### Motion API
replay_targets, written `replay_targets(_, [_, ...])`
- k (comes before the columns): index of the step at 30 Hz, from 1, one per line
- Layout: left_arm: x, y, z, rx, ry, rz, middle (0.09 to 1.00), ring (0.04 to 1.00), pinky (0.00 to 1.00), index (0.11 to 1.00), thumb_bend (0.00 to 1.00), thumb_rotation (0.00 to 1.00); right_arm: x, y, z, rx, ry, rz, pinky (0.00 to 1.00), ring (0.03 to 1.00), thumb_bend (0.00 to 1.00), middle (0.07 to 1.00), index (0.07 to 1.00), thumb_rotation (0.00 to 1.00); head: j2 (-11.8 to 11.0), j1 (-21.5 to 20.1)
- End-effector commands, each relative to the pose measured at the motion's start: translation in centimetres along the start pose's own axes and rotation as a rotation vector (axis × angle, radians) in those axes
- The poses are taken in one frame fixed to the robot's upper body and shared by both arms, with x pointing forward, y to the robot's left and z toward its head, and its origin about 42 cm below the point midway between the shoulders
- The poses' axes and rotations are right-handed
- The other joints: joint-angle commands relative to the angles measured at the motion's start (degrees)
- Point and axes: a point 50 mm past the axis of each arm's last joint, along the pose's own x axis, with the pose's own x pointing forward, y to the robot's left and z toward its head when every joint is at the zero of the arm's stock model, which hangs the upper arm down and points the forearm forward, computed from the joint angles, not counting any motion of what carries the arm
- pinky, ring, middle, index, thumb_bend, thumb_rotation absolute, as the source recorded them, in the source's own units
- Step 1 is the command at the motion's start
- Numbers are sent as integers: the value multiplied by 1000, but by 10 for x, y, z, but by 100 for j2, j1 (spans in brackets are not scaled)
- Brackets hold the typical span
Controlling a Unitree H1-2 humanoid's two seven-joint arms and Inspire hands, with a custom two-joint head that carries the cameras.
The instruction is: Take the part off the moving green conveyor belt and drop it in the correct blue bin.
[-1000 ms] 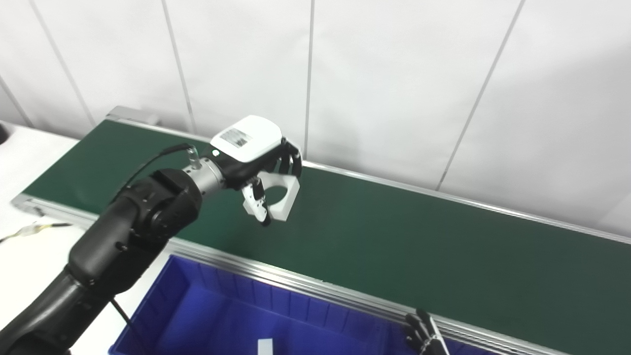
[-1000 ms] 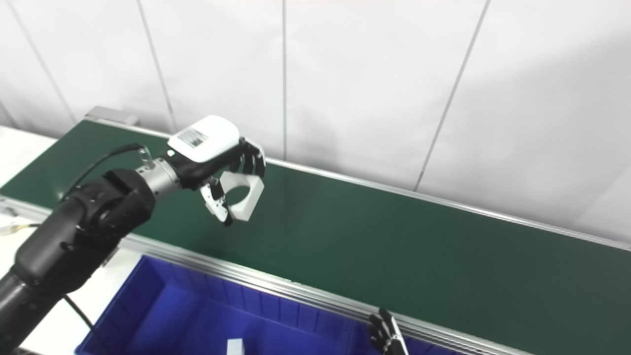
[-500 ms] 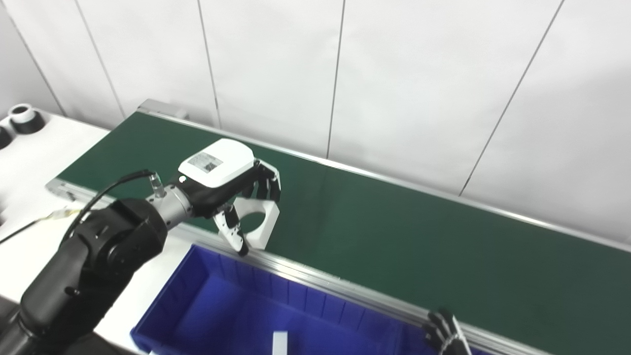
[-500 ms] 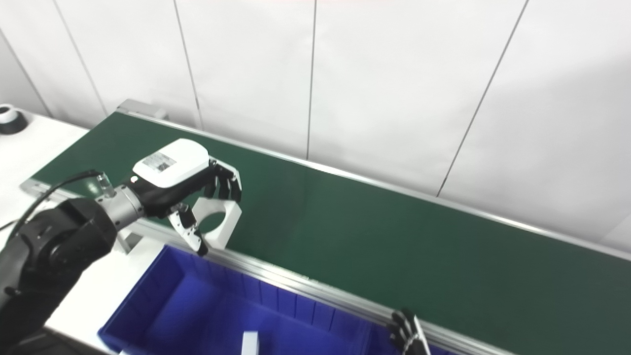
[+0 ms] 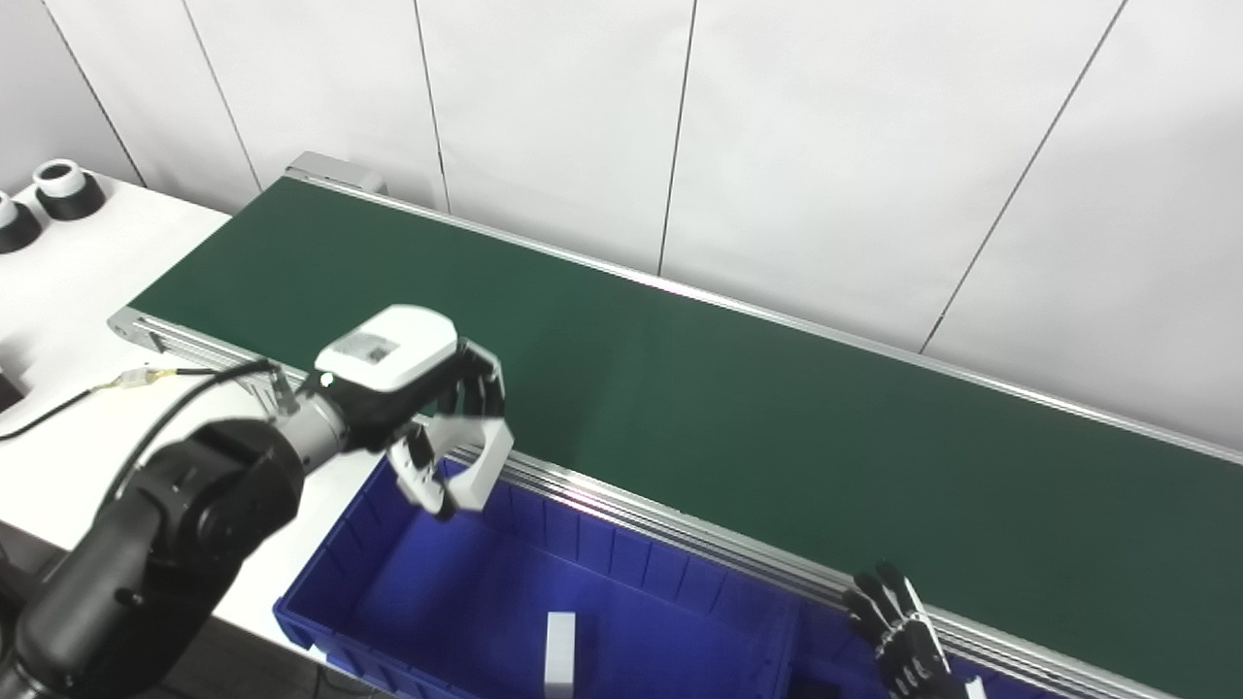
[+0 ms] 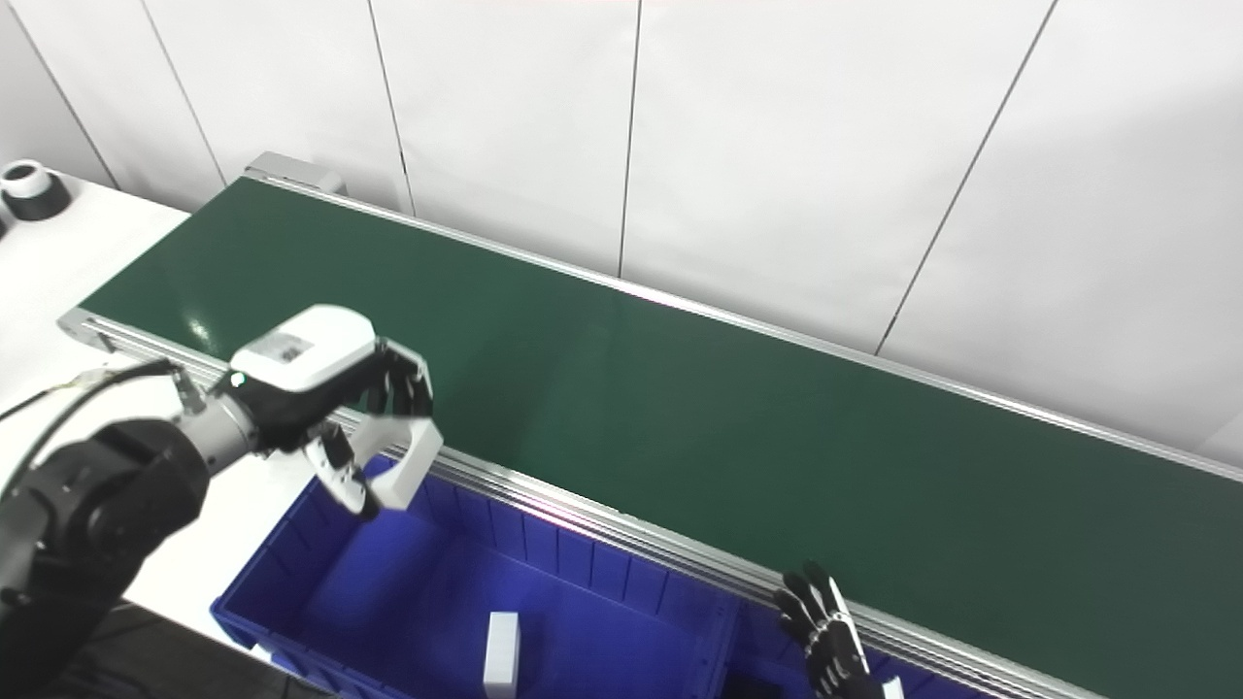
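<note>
1. The part is a white block with a round hole through it, held in the air over the left end of the blue bin, just in front of the conveyor's near aluminium rail. It touches neither the bin nor the belt.
2. The left hand is closed around the part: dark fingers curl over its top edge and the thumb presses from the near side, so the hole shows between them.
3. The back of the left hand is a white shell with a small printed label; it looks like a code patch, and its writing is too small to read.
4. The left forearm is black, entering from the lower left corner and rising towards the belt, with a silver wrist section behind the hand and a thin black cable looping over it. The palm faces down and to the right.
5. Inside the blue bin a small white rectangular block stands on the floor, right of the held part and well apart from it.
6. The green conveyor belt runs diagonally from the upper left to the right edge.
7. The right hand shows only at the bottom edge, fingers spread upward and holding nothing, near the rail at the bin's right end.
8. On the white table at the far left stand two black-and-white ring-shaped parts, well away from the hands. No writing is legible on them.
</note>
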Motion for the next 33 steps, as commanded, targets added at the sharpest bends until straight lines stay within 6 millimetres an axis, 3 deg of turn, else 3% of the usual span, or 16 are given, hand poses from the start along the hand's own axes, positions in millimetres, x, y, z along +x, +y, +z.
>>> replay_targets(1, [4, 2, -3, 18, 27, 45, 478, 423, 341, 491, 523, 0, 5, -1, 10, -6, -78, 4, 858, 870, 847, 898, 948, 961, 5, 4])
replay_targets(6, [13, -21, -12, 0, 81, 44, 499, 448, 364, 479, 522, 0, 4, -1, 11, -5, -79, 4, 859, 869, 842, 896, 947, 950, 40, 19])
replay_targets(10, [20, -39, -16, -19, 88, 59, 458, 404, 326, 496, 523, 0, 4, -1, 11, -4, -81, 7, 857, 867, 841, 895, 947, 952, 55, 13])
replay_targets(19, [22, -73, -10, -10, 56, 4, 393, 310, 247, 507, 516, 0, 6, 0, 11, -3, -83, 6, 856, 861, 857, 893, 946, 950, 66, 10])
replay_targets(20, [21, -76, -9, -4, 42, -8, 401, 339, 273, 505, 518, 0, 6, 0, 12, -5, -83, 6, 858, 863, 861, 894, 947, 953, 65, 14])
replay_targets(27, [18, -81, 3, 38, 4, -94, 419, 382, 319, 499, 521, 0, 7, 0, 12, -1, -85, 5, 856, 865, 850, 895, 949, 954, 57, 21])
replay_targets(33, [10, -81, 14, 53, -31, -120, 402, 364, 301, 498, 519, 0, 8, 0, 11, -5, -85, 4, 854, 858, 838, 893, 946, 949, 64, 20])
